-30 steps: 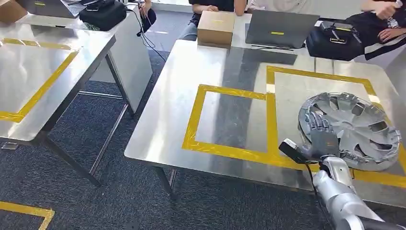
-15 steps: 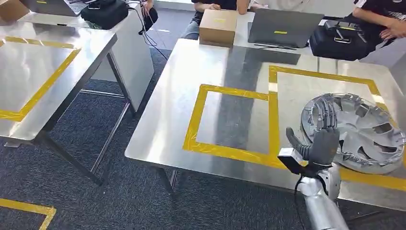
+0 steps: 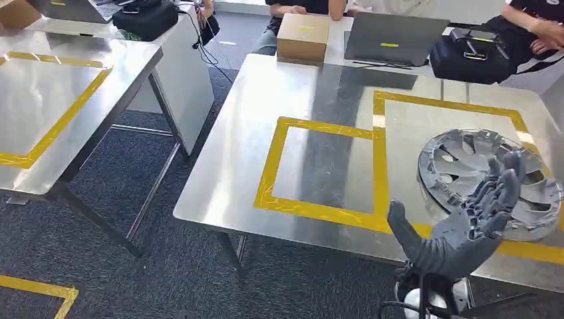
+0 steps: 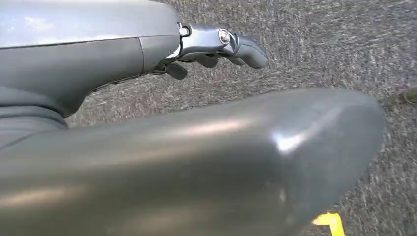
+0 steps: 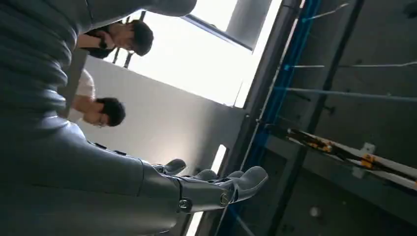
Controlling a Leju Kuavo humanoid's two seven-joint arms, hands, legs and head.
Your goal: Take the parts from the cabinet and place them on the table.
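I see my right hand (image 3: pixel 465 229) raised palm-up with fingers spread, holding nothing, just in front of the wheel cover (image 3: pixel 489 183) lying flat on the bench (image 3: pixel 312 86). My left hand (image 4: pixel 216 46) hangs over carpet, fingers apparently curled, though I cannot tell for sure.

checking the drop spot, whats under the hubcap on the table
The hubcap lies on the steel table, inside the right yellow tape square, its near rim over the tape. The surface beneath it is covered; the open right hand hides part of the rim.
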